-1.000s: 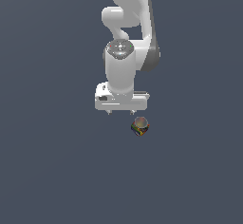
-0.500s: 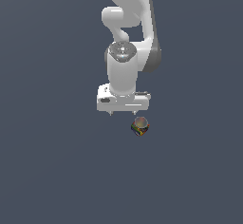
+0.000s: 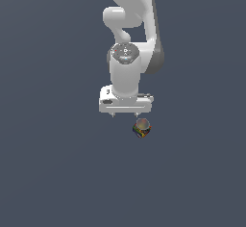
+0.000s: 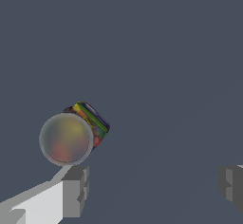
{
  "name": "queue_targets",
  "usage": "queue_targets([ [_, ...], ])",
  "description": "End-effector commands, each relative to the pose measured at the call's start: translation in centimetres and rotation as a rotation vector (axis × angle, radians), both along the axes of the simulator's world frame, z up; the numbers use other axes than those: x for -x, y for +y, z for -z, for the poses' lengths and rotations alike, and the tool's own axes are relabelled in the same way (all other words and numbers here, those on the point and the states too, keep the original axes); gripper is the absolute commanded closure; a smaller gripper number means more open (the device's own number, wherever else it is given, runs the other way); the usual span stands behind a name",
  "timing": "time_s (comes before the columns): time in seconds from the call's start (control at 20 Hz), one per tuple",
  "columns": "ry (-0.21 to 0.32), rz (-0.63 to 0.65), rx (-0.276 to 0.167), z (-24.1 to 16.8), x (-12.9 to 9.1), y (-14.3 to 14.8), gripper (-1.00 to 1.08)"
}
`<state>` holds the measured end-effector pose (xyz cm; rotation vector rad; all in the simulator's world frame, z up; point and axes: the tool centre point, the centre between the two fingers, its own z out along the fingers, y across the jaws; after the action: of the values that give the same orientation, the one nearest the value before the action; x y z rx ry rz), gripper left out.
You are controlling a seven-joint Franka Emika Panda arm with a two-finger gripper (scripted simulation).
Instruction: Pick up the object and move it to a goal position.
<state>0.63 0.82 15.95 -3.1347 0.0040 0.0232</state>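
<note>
the approach step is judged in hand: the gripper (image 4: 152, 190) is held spread, nothing pinched. the object (image 4: 73, 134) is seen off-centre beside one finger (image 4: 75, 190); recentring is needed before descent.

A flat, unbroken slate-blue surface (image 3: 53, 173) filled the exterior view from twelve o'clock round to six, evenly lit, without visible walls, windows or furniture. The same plain grey-blue ground (image 4: 156, 47) lay across the wrist view, faintly mottled and matte.
</note>
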Motion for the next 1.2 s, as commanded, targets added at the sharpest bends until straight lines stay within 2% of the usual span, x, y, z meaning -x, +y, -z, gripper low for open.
queue_targets([
  [0.0, 0.0, 0.021, 0.0, 0.1, 0.0, 0.3, -0.92],
  [0.4, -0.001, 0.139, 0.001, 0.9, -0.1, 1.6, -0.92],
  [1.15, -0.004, 0.475, 0.006, 3.1, -0.2, 5.2, -0.92],
])
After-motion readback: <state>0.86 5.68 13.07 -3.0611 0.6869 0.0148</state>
